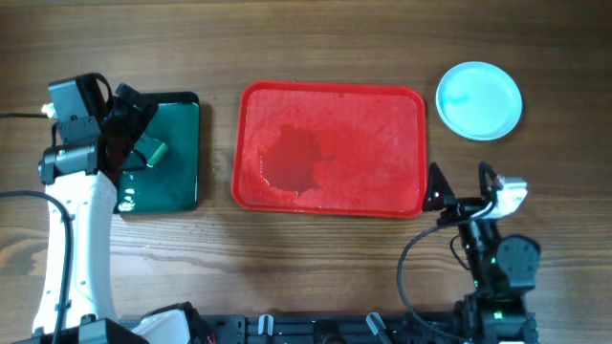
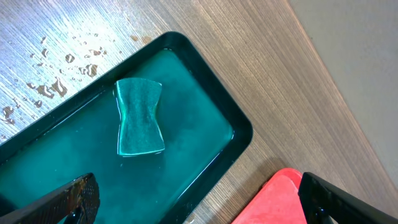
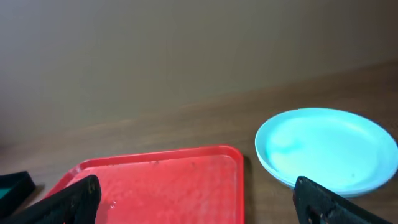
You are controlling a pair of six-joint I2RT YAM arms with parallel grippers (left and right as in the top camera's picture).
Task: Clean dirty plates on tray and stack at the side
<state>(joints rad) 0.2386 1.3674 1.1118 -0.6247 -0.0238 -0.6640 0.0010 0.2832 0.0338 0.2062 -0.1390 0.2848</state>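
Observation:
The red tray (image 1: 330, 96) lies mid-table with no plates on it and a wet patch at its left centre; it also shows in the right wrist view (image 3: 161, 180) and the left wrist view (image 2: 273, 199). A pale aqua plate (image 1: 479, 99) sits on the table right of the tray's far corner, also in the right wrist view (image 3: 329, 149). I cannot tell whether other plates lie under it. My left gripper (image 1: 134, 134) (image 2: 205, 208) is open and empty above the dark green tray. My right gripper (image 1: 461, 186) (image 3: 199, 205) is open and empty near the red tray's near right corner.
A dark green tray (image 1: 177, 182) (image 2: 186, 162) holding water stands left of the red tray. A green sponge (image 1: 154, 153) (image 2: 139, 116) lies in it. Water drops (image 2: 56, 68) dot the table beside it.

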